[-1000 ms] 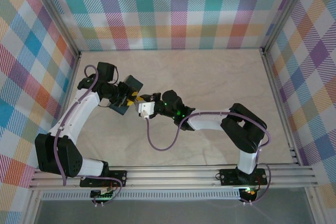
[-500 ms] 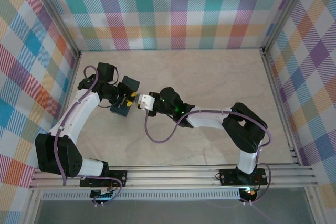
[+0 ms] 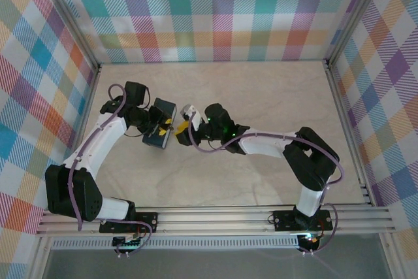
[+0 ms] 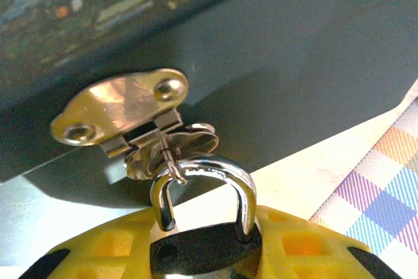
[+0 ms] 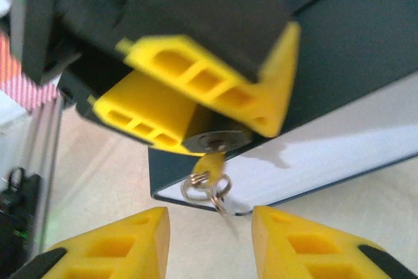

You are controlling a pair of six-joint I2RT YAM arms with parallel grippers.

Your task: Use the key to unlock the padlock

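right arm (image 3: 261, 143): compared with a second ago it's stretched about as far across. Its wrist end has swung toward the far wall, so it sits higher in the top view now.
left arm (image 3: 98, 140): basically where it was a second ago, bent in an arc along the left side with its wrist on the box.
box (image 3: 164, 109): dark blue, same spot and more upright in the top view than before as far as I can tell.
top view, hard to see: where the two wrists meet at the box it's just a dark clump with specks of yellow, so nothing small reads there.
left wrist view, hard to see: the padlock (image 4: 196, 253) body is cut off by the bottom edge. I can't tell if the left leg of the shackle (image 4: 243, 191) is seated in the body.
right wrist view, hard to see: kinda blurry.
left gripper (image 4: 202, 259): yellow fingers (image 4: 300, 246) clamped on the black padlock body, one on each side.
right gripper (image 5: 210, 221): jaws apart, tips on either side of the key ring (image 5: 206, 187) and a bit below it, clear of it.
padlock spot: its chrome shackle is looped through the brass hasp (image 4: 121, 112) on the box's dark side wall.
key (image 5: 210, 160): stuck in the keyhole on the padlock's end face, with the ring dangling off it.
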